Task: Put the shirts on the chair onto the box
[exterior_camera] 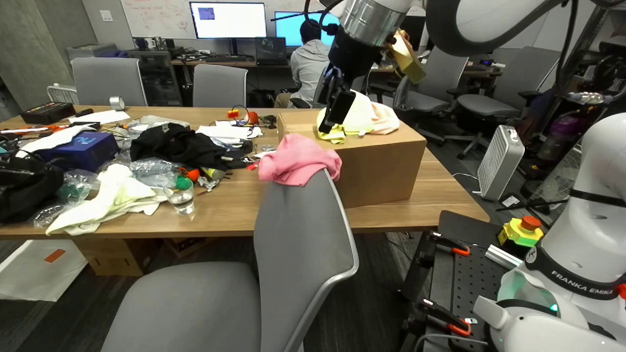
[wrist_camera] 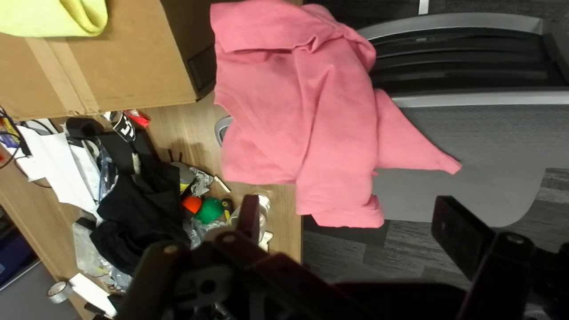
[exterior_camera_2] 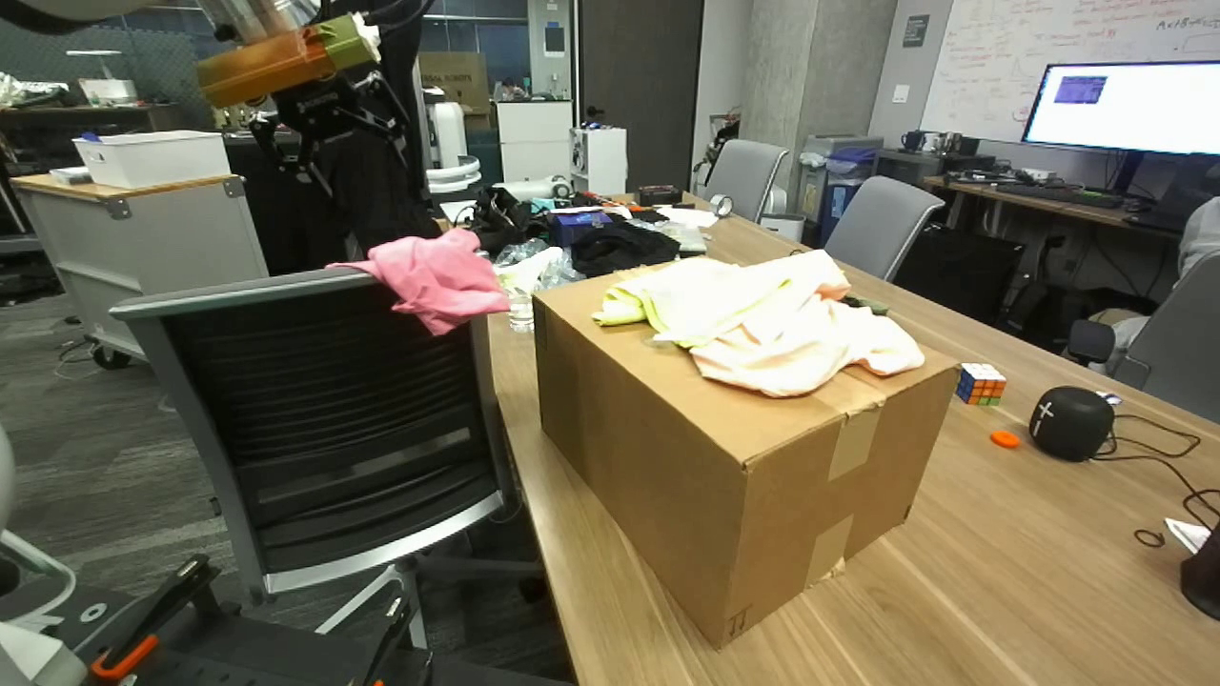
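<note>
A pink shirt [exterior_camera: 299, 160] hangs over the top of the grey chair's backrest [exterior_camera: 303, 230]. The pink shirt also shows in an exterior view [exterior_camera_2: 434, 276] and in the wrist view [wrist_camera: 302, 102]. The cardboard box [exterior_camera_2: 648, 448] stands on the table beside the chair. Crumpled pale yellow and peach cloth [exterior_camera_2: 762, 314] lies on top of the box; a yellow part [wrist_camera: 58, 15] shows in the wrist view. My gripper [wrist_camera: 347, 218] is open and empty, above and apart from the pink shirt. It also shows in both exterior views [exterior_camera: 337, 112] [exterior_camera_2: 357, 167].
The table [exterior_camera: 234, 215] holds a glass of water [exterior_camera: 182, 198], a pale cloth [exterior_camera: 107, 200], a black cloth [exterior_camera: 176, 146] and a blue box [exterior_camera: 80, 149]. A puzzle cube [exterior_camera_2: 980, 383] and black speaker [exterior_camera_2: 1072, 424] sit beyond the box. A person [exterior_camera: 310, 63] sits behind.
</note>
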`<action>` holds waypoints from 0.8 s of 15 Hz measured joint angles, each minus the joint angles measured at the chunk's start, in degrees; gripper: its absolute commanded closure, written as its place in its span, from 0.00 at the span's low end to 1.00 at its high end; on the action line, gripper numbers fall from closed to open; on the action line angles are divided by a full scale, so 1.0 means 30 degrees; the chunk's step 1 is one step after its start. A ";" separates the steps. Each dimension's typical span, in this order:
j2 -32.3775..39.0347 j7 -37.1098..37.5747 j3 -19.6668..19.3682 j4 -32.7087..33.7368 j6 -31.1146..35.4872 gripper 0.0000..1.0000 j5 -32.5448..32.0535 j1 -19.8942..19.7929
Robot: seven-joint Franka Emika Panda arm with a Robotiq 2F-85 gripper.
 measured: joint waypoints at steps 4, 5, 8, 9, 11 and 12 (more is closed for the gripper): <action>0.0564 0.1163 0.0739 -0.0383 0.0978 0.00 -0.0342 -0.0346; 0.0686 0.1477 0.0952 -0.0441 0.1112 0.00 -0.0456 -0.0379; 0.0948 0.2370 0.1698 -0.0594 0.1221 0.00 -0.0709 -0.0388; 0.1014 0.2648 0.1965 -0.0660 0.1247 0.00 -0.0808 -0.0389; 0.1147 0.3209 0.2474 -0.0790 0.1295 0.00 -0.1131 -0.0390; 0.1228 0.3534 0.2690 -0.0831 0.1321 0.00 -0.1383 -0.0392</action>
